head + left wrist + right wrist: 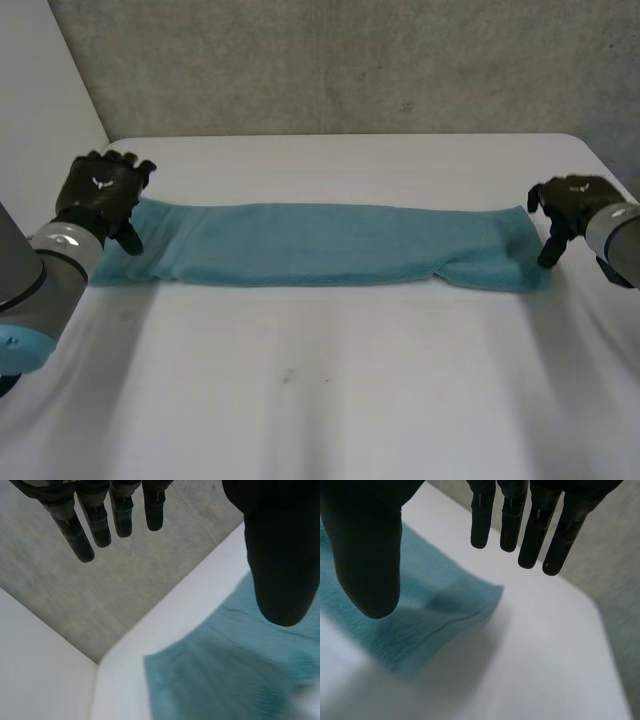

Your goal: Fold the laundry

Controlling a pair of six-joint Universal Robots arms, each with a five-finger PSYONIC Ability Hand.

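A teal towel (330, 245), folded into a long narrow strip, lies flat across the middle of the white table (320, 400), running left to right. The left hand (98, 195) is at the strip's left end, its thumb over the cloth. Its fingers (100, 525) are straight and spread well apart from the thumb, holding nothing. The right hand (565, 205) is at the right end, thumb tip by the near right corner, fingers (535, 535) likewise straight and apart. A grey wall (350, 60) stands beyond the table's far edge.
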